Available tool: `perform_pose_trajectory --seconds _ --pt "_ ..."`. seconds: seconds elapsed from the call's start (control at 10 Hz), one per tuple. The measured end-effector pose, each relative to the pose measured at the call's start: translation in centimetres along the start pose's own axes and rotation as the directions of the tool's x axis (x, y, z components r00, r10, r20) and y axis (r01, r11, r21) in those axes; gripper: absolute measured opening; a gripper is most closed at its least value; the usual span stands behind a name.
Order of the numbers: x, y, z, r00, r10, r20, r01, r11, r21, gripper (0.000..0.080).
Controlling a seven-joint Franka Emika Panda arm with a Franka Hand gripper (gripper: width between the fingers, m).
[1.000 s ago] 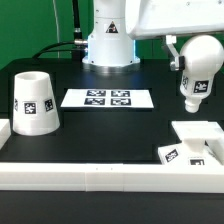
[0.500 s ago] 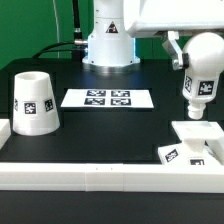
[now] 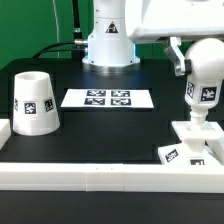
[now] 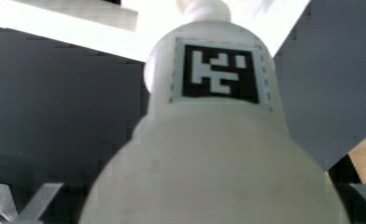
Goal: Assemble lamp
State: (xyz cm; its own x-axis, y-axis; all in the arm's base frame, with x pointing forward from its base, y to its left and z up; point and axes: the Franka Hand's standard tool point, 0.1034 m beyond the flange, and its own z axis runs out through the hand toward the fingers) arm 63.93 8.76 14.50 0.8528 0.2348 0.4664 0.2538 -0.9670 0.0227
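The bulb piece (image 3: 203, 88) is white, with a round top, a tagged body and a narrow end pointing down. My gripper (image 3: 201, 64) is shut on its round top at the exterior view's right. The narrow end sits at or just above the top of the flat square base (image 3: 186, 148), which lies by the front right rail; I cannot tell if they touch. In the wrist view the bulb piece (image 4: 206, 120) fills the picture between my fingers (image 4: 16, 198). The tapered shade (image 3: 35, 101) stands mouth down at the exterior view's left.
The marker board (image 3: 108, 98) lies in the middle of the black table, in front of the arm's pedestal (image 3: 108, 45). A white rail (image 3: 100, 176) runs along the front edge, with a short white block at the left (image 3: 4, 130).
My gripper has carried the bulb piece a little toward the exterior view's right, bringing its narrow end onto or just over the base. The shade has not moved.
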Motion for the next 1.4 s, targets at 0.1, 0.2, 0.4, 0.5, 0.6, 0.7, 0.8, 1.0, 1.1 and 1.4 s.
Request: perform_pose_trajectory --seconds 0.1,0.2,0.4,0.5,0.6,0.7,0.8,1.0,1.1,1.4 --pt "-0.3 0.0 0.3 1.000 0.001 0.005 -0.001 1.000 0.001 0.0579" --pt "-0.6 -0.1 0.6 1.000 0.001 0.011 -0.001 1.000 0.002 0.0579" --pt "-1.0 -0.2 1.0 1.000 0.000 0.020 0.000 1.000 0.005 0.0579" --pt "-1.2 -0.3 1.2 1.000 0.000 0.023 0.000 1.000 0.006 0.0579" --pt "-1.4 -0.4 1.4 1.000 -0.001 0.027 0.001 1.000 0.007 0.0579" --pt "-1.6 -0.4 1.7 1.000 -0.001 0.023 0.000 1.000 0.006 0.0579" --pt "-2.0 -0.5 2.0 1.000 0.000 0.018 0.000 1.000 0.005 0.0579" --pt "-1.9 -0.5 2.0 1.000 0.000 -0.019 0.000 1.000 -0.003 0.0579" --pt "-2.0 -0.5 2.0 1.000 -0.001 -0.029 0.000 1.000 -0.005 0.0579" --pt "-2.0 -0.4 2.0 1.000 0.000 -0.028 0.000 1.000 -0.005 0.0651"
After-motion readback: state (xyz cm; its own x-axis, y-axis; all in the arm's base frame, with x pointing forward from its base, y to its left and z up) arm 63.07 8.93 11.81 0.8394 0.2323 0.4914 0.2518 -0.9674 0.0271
